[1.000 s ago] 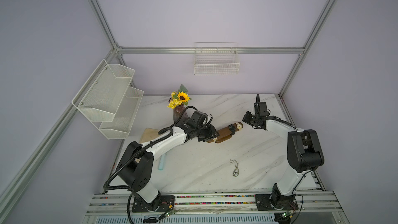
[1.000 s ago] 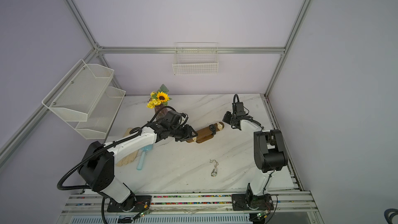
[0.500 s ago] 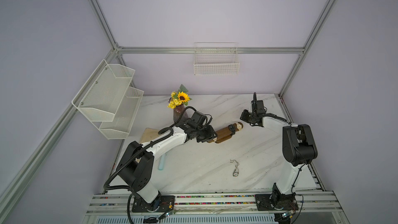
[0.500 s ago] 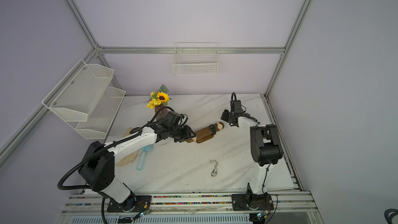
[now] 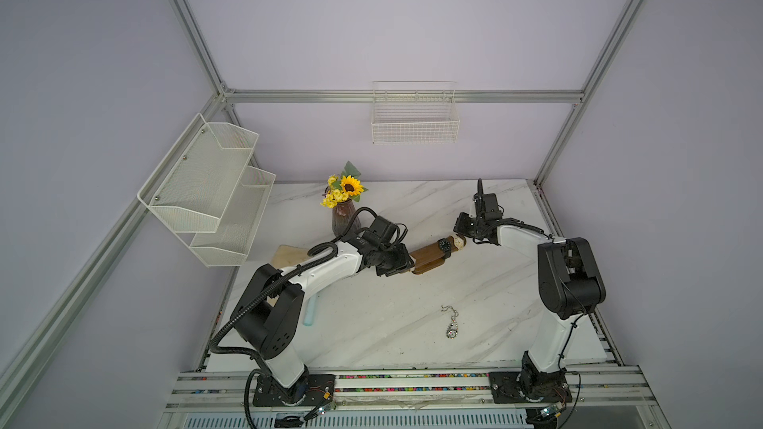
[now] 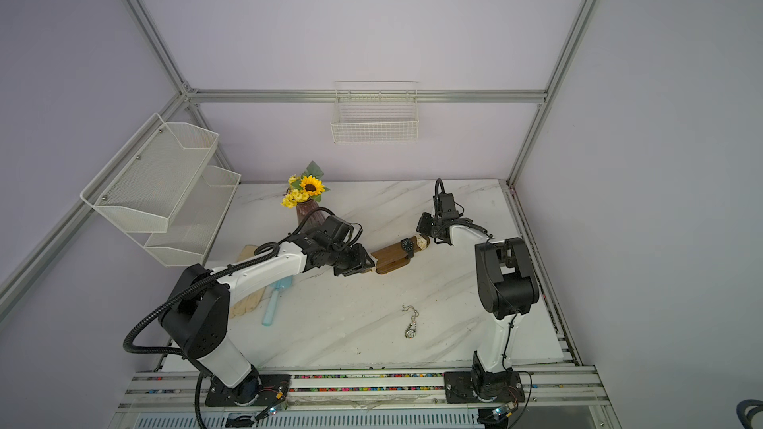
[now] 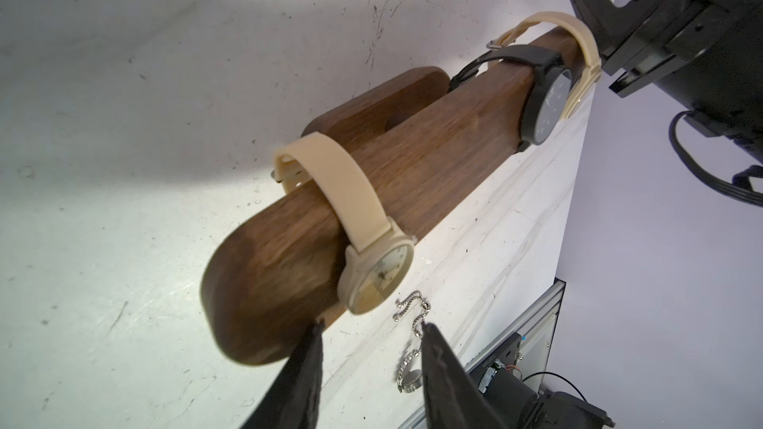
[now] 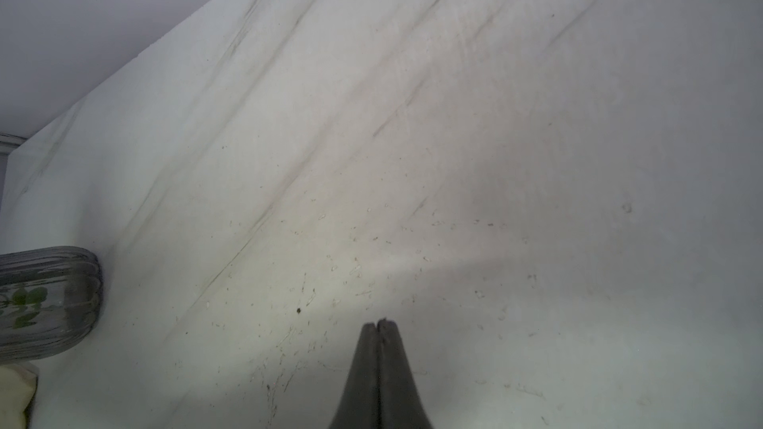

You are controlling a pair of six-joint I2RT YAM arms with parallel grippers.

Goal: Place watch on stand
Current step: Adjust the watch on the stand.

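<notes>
Watch straps are looped around the bar of the dark wooden stand [image 7: 433,167] on the marble desk [image 5: 371,323]: a cream watch [image 7: 380,274] near the end by the left gripper [image 7: 371,328], a black watch [image 7: 545,105] and a second cream watch [image 7: 578,39] at the opposite end. The left gripper's jaws are held apart just beside the bar's rounded end, nothing between them. The right gripper [image 8: 378,323] is closed, empty, above bare desk. A silver chain [image 5: 452,323] is seen lying on the desk, apart from the stand.
</notes>
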